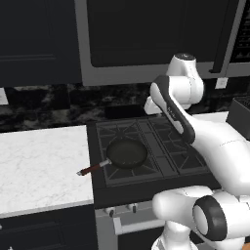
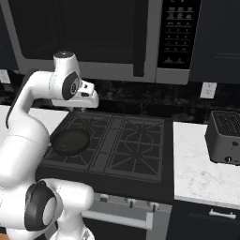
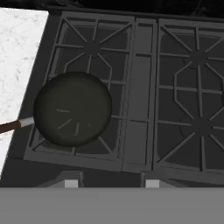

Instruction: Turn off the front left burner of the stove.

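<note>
Hanging high above the rear of the stove point(image 1: 146, 146), with the arm bent over the cooktop in both base views. Looking straight down over the grates in the hand view. Cannot tell whether the pincer is open or closed: only two pale stubs showing at the bottom edge of the hand view, fingertips hidden.

Lying in the near-left quarter of the cooktop, the front left burner point(image 3: 103, 146), its square grate with radial prongs mostly covered. Sitting on that burner, a dark round frying pan point(image 3: 72, 109), its rim overlapping the prongs. Sticking out to the left past the stove edge, the pan's handle point(image 1: 90, 169), silver at the root and reddish-brown toward the tip, hanging over the white marble counter point(image 1: 39, 161).

Showing bare, the three other grate quarters. Running along the stove front below the cooktop, a silver panel with small round knobs point(image 2: 129, 202) and a pale bar handle point(image 2: 117, 219) beneath.

Standing on the marble to the right of the stove, well apart from the pan, a dark toaster point(image 2: 225, 137). Hanging above the cooktop, a dark microwave point(image 2: 112, 33) with a keypad on its right side.
</note>
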